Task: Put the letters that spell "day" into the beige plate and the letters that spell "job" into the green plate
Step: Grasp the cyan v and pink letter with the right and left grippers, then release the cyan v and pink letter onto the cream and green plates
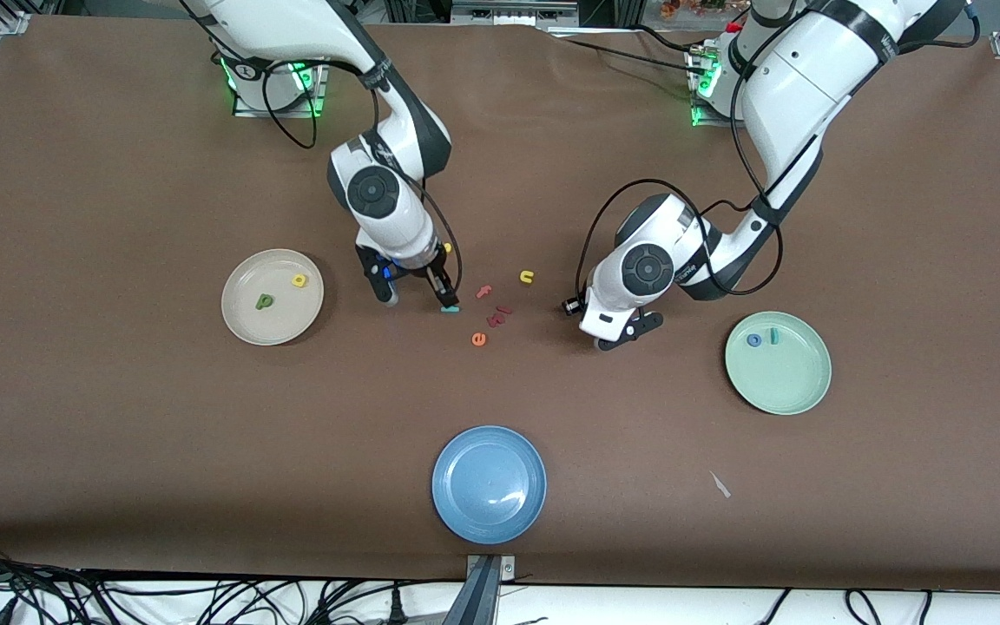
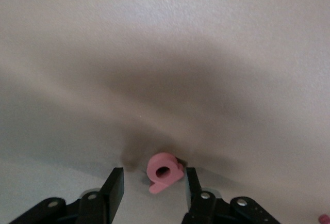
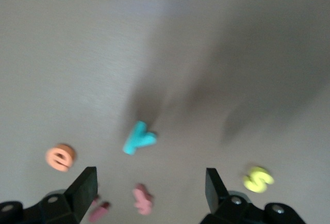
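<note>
My left gripper point(image 1: 626, 334) is low over the table between the loose letters and the green plate point(image 1: 791, 382). In the left wrist view the red-pink b point(image 2: 164, 171) sits between its fingers point(image 2: 114, 182), against one pad with a gap to the other, so the left gripper point(image 2: 153, 178) is open. The green plate holds the blue o point(image 1: 753, 340) and teal j point(image 1: 774, 336). My right gripper point(image 1: 417, 295) hangs open beside the teal y point(image 1: 449, 309); the teal y point(image 3: 139, 137) lies ahead of the right gripper point(image 3: 150, 177). The beige plate point(image 1: 244, 321) holds the green d point(image 1: 265, 301) and yellow a point(image 1: 299, 280).
Loose letters lie between the arms: a pink f point(image 1: 483, 292), two red pieces point(image 1: 498, 315), an orange e point(image 1: 478, 339) and a yellow n/u point(image 1: 527, 277). A yellow s point(image 3: 258, 179) lies near the right gripper. A blue plate point(image 1: 489, 484) sits nearest the front camera.
</note>
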Available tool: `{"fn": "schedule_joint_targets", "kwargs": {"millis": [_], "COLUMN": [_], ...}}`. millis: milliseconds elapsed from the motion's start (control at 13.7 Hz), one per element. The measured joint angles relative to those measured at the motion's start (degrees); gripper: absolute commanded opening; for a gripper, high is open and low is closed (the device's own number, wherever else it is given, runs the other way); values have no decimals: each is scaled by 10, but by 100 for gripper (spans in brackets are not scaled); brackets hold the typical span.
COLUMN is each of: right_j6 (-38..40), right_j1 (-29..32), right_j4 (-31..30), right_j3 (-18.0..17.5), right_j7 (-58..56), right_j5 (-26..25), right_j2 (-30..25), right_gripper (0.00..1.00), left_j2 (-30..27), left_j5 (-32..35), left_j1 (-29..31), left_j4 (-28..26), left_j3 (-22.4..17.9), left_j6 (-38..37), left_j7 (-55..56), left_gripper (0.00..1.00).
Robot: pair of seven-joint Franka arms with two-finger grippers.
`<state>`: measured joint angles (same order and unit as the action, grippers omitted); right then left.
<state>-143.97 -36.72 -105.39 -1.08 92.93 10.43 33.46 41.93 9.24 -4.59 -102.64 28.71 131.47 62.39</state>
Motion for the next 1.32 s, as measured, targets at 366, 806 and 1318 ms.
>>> {"fn": "schedule_joint_targets", "kwargs": {"millis": [366,806,1318], "right_j6": [0,36,43], "right_j1": [-2,-10,-12], "right_j4": [80,83,87], "right_j3": [11,12,16], "right_j7": [0,0,0], "right_j5": [-8,-12,-26], "right_j2": [82,83,82], "right_gripper": [92,83,28], "left_j2": [12,14,-18], "left_j5": [0,0,0], "left_j1": [-3,-7,32], "left_j4": [15,22,46], "left_j3": [-4,-4,-10], "left_j6": [0,1,-27], "left_j7": [16,25,9], "left_gripper": [45,9,6]}}
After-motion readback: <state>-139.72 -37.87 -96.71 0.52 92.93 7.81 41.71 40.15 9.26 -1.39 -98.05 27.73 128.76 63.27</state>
